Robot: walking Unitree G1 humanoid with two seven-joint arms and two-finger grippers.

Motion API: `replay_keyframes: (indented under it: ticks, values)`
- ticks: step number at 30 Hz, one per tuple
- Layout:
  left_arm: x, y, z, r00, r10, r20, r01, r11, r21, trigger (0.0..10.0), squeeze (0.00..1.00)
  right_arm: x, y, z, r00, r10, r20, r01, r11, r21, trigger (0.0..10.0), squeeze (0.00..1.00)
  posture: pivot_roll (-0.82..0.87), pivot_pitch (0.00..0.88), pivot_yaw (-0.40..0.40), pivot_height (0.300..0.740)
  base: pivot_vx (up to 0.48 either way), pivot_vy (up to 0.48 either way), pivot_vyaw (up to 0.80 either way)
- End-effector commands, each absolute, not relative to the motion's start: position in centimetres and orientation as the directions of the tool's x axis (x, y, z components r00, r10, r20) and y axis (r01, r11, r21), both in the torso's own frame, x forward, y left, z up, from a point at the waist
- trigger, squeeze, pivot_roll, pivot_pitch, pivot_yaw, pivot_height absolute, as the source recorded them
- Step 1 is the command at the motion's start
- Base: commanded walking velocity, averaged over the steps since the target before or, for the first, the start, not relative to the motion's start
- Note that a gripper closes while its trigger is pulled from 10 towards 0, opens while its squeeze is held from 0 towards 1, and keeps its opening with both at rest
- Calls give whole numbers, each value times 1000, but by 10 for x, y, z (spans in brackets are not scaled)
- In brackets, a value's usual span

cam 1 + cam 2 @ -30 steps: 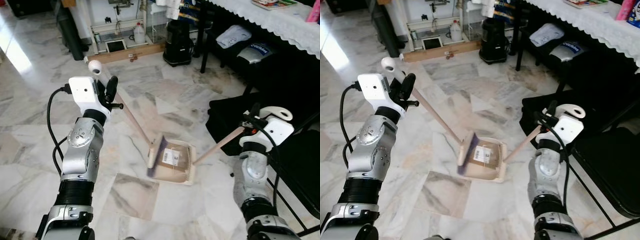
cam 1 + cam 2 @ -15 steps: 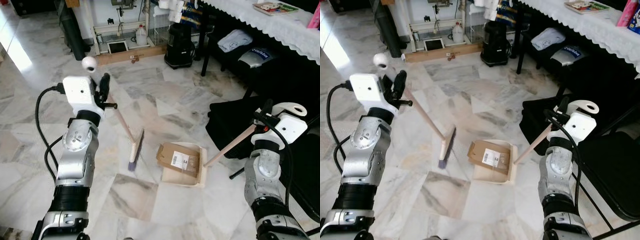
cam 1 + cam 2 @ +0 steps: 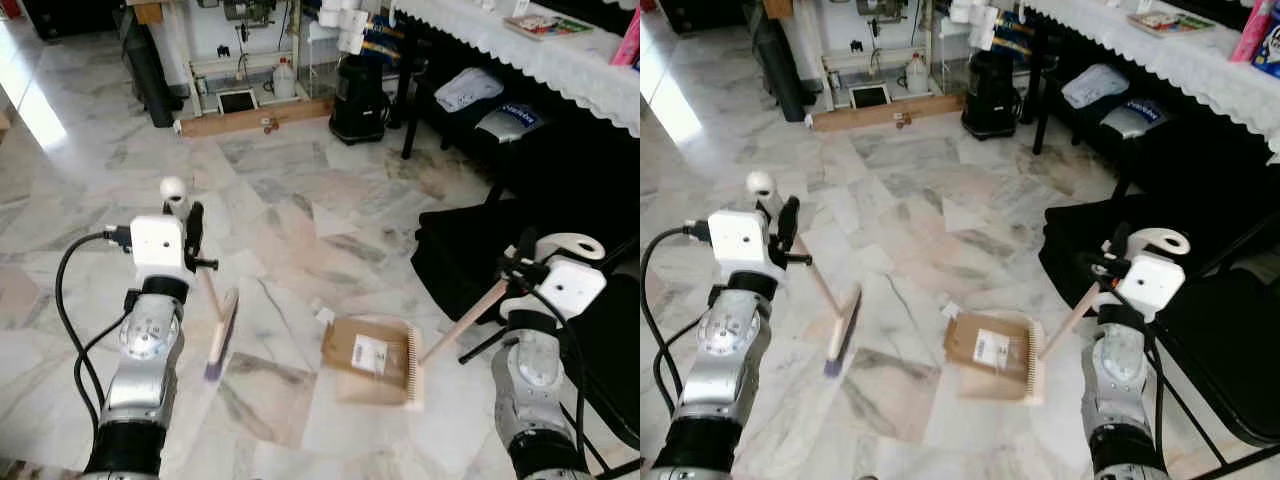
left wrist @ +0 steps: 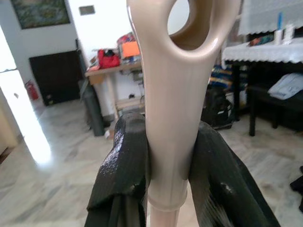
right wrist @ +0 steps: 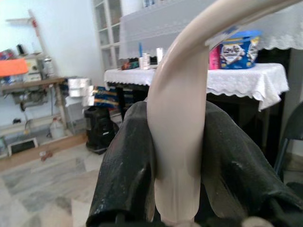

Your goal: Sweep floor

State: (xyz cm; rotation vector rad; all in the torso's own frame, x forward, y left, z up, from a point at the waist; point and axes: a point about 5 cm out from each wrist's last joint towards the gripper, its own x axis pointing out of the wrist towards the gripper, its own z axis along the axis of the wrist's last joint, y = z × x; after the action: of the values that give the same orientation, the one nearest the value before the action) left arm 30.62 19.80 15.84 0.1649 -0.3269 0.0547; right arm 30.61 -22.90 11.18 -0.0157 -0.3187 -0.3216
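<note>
Cardboard scrap (image 3: 366, 350) already sat on dustpan (image 3: 400, 372) mid-floor, right gripper (image 5: 177, 156) clamped on its handle, left gripper (image 4: 165, 161) clamped on broom (image 3: 220, 335) w/ bristles nearby, so sweep looked mostly done, emptying left.

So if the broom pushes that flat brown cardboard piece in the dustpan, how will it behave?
The flat brown cardboard piece looks thin, so probably light and slightly bendy. Lying flat on the beige plastic dustpan, it would likely slide rather than roll or tip.

glossy marble floor (image 3: 300, 200), lace-covered table (image 3: 560, 60), black chair (image 3: 1220, 320), wooden plank (image 3: 255, 117)
</note>
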Motion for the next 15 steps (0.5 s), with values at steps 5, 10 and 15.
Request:
replay_keyframes:
  ticks: [5, 10, 15]
  values:
    - [291, 218, 149, 937, 96, 337, -157, 975, 158, 10000, 0, 304, -224, 124, 888, -270, 372, 282, 959, 23, 10000, 0, 101, 0, -15, 740, 0, 0, 0]
    - [290, 222, 148, 936, 105, 336, -166, 973, 159, 10000, 0, 304, -221, 122, 892, -270, 363, 278, 960, 32, 10000, 0, 117, 0, -13, 740, 0, 0, 0]
    - [295, 219, 153, 935, 79, 346, -138, 979, 148, 10000, 0, 302, -220, 117, 894, -285, 347, 288, 957, 45, 10000, 0, 90, 0, 8, 740, 0, 0, 0]
